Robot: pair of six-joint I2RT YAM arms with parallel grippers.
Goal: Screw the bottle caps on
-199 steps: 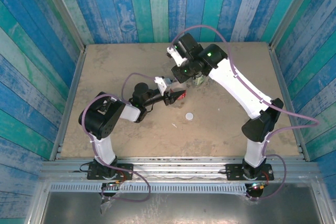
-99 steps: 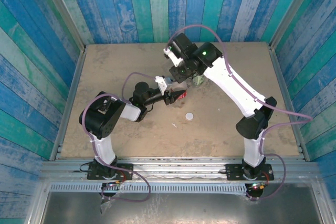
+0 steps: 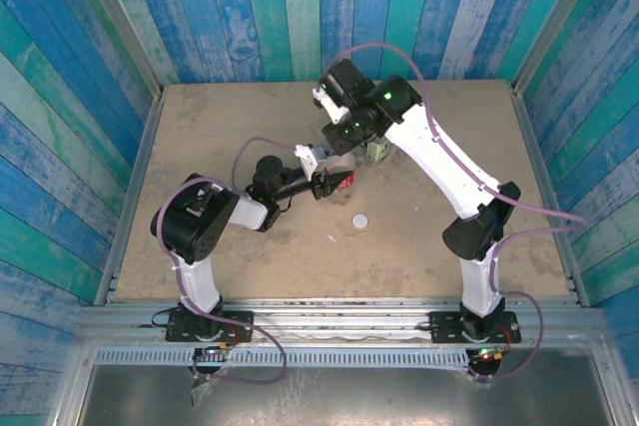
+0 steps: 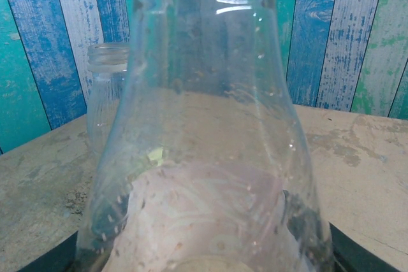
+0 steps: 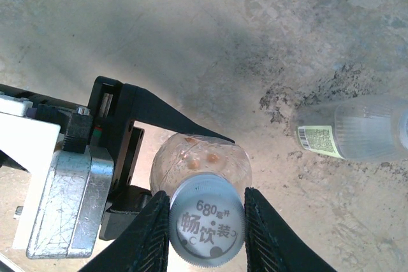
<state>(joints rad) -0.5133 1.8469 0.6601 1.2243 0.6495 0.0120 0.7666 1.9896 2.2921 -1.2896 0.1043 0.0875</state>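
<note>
Right wrist: right end effector (image 5: pixel 207 218) clamped on white cap (image 5: pixel 207 230) atop clear bottle (image 5: pixel 201 157); left end effector (image 3: pixel 332 184) grips that bottle.

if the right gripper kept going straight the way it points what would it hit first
Probably the clear plastic bottle with the red label, held by the left gripper. The right gripper points down with the small round white plastic screw cap between its fingers, right over that bottle's mouth.
</note>
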